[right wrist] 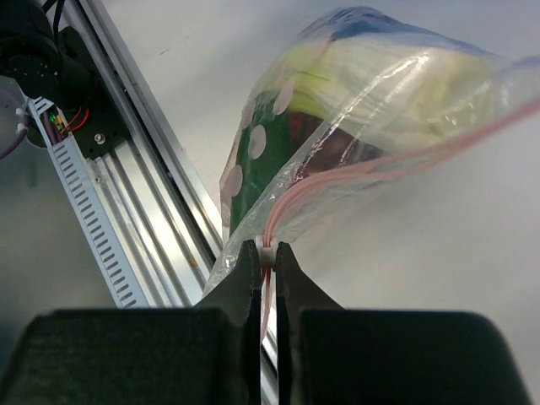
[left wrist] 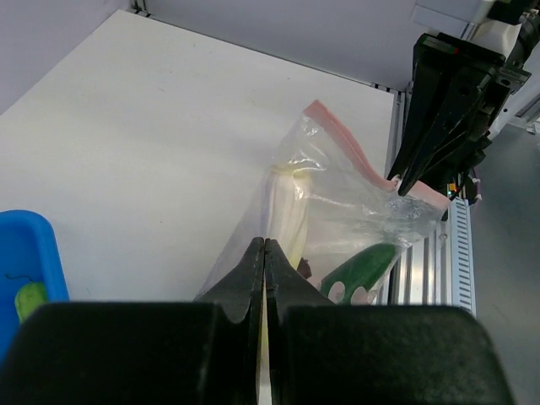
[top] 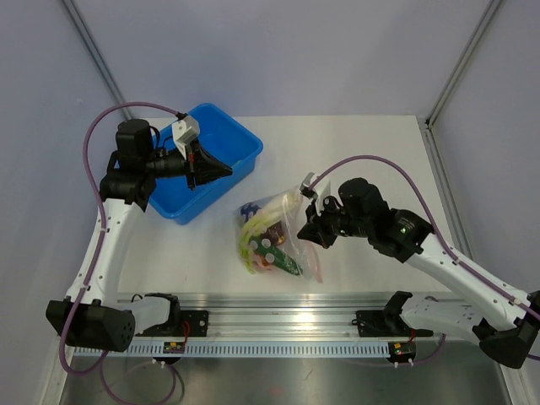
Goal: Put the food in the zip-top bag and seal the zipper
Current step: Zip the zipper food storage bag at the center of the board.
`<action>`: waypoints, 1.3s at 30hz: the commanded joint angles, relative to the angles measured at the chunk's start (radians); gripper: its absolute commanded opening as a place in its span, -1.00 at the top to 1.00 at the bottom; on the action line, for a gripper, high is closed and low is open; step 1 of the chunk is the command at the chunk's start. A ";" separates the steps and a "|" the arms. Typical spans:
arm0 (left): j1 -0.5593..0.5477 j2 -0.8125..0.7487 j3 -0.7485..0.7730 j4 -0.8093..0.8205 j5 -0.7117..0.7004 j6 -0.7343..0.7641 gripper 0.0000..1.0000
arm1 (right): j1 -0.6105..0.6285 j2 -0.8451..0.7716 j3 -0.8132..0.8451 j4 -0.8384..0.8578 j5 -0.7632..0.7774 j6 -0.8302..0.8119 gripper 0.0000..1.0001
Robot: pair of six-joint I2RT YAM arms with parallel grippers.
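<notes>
The zip-top bag (top: pixel 283 221) hangs from my right gripper over the white table in front of the blue bin, crinkled and holding the food: a pale stalk (right wrist: pixel 380 84), a green cucumber piece (left wrist: pixel 363 266) and dark round pieces. My right gripper (right wrist: pixel 267 251) is shut on the small white slider of the pink zipper (right wrist: pixel 405 160), at the bag's near right edge, and holds that edge high. In the top view the right gripper (top: pixel 304 230) meets the bag's right side. My left gripper (top: pixel 226 171) hangs shut and empty over the bin's near corner, apart from the bag.
The blue bin (top: pixel 236 139) stands at the back left with a small green item (left wrist: pixel 29 295) inside. A metal rail (top: pixel 278 304) runs along the near table edge, close to the bag's lower end. Bare white table lies behind and right of the bag.
</notes>
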 commanded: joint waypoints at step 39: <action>-0.087 0.030 0.151 -0.049 0.114 0.147 -0.46 | 0.003 0.230 0.525 -0.188 -0.177 -0.365 1.00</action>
